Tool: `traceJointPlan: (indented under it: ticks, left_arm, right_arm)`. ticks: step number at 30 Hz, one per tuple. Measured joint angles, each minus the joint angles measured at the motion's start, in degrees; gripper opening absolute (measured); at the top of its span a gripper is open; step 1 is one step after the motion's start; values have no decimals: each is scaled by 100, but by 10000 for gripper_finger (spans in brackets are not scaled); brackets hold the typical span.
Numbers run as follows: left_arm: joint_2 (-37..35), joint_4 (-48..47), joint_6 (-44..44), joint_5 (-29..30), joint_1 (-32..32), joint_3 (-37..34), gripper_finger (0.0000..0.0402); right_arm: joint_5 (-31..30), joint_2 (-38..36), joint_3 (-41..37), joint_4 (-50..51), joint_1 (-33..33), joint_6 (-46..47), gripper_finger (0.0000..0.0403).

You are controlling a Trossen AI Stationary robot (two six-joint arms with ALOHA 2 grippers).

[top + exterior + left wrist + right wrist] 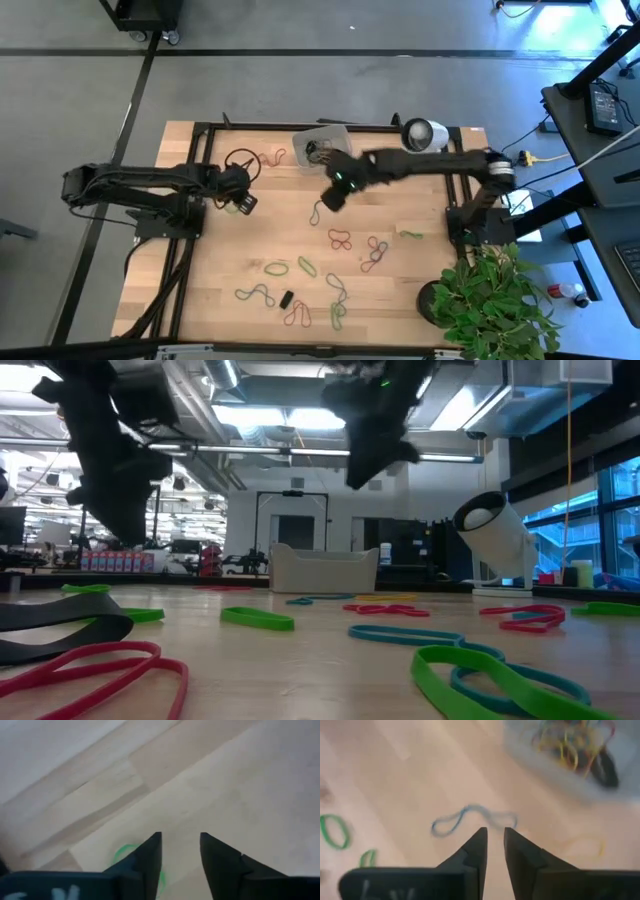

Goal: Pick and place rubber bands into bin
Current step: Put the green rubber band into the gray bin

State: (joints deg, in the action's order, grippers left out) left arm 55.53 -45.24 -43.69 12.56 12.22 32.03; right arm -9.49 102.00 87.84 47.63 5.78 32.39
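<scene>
Rubber bands (341, 239): scattered over the wooden table (220, 270) – green, red, blue loops; more lie inside the bin.
Bin (322, 146): at the table's far edge, just beyond the right gripper.
Right gripper (331, 198): above the table, fingers slightly apart, nothing between them; a blue band (470, 817) lies ahead of its tips.
Left gripper (240, 203): fingers apart – a green band (124, 855) beside one tip.
Room: grey floor, potted plant (495, 300), white round object (424, 133).

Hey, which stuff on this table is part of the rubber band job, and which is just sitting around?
Part of the job:
- rubber bands scattered on the table, the black one included
- bin, already holding some bands

Just lying about:
- white round object at the far edge
- potted plant at the near right corner
</scene>
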Motion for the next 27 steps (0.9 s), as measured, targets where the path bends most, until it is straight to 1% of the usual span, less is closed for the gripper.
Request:
traceJointPlan:
  ticks: [4, 7, 10, 15, 19, 22, 24, 26, 27]
  left_arm:
    - [465, -3, 20, -66, 209, 2, 147]
    - [835, -37, 16, -101, 323, 2, 150]
    - [1168, -76, -57, -318, 407, 2, 150]
    - [1717, -144, -445, -601, 447, 2, 150]
    - [2168, -85, -759, -800, 444, 26, 144]
    - [2412, -78, -919, -925, 431, 55, 118]
    - [2459, -12, -1085, -986, 376, 61, 83]
    - [2459, -3, -1332, -958, 252, 113, 35]
    - [2425, -38, -1477, -912, 163, 186, 19]
  right_arm:
    - [-379, -740, -1006, -250, -545, 969, 59]
    - [-649, -1228, -1589, -318, -930, 1614, 57]
    - [-888, -1647, -2057, -316, -1264, 2128, 56]
    - [-897, -2179, -2662, -315, -1636, 2437, 56]
    - [-895, -2513, -2995, -280, -1893, 2458, 56]
    - [-895, -2787, -3199, -219, -2160, 2445, 56]
    - [-895, -2980, -3331, -101, -2364, 2419, 56]
    - [-895, -3207, -3511, 72, -2569, 2386, 56]
    - [-894, -3328, -3615, 153, -2666, 2373, 56]
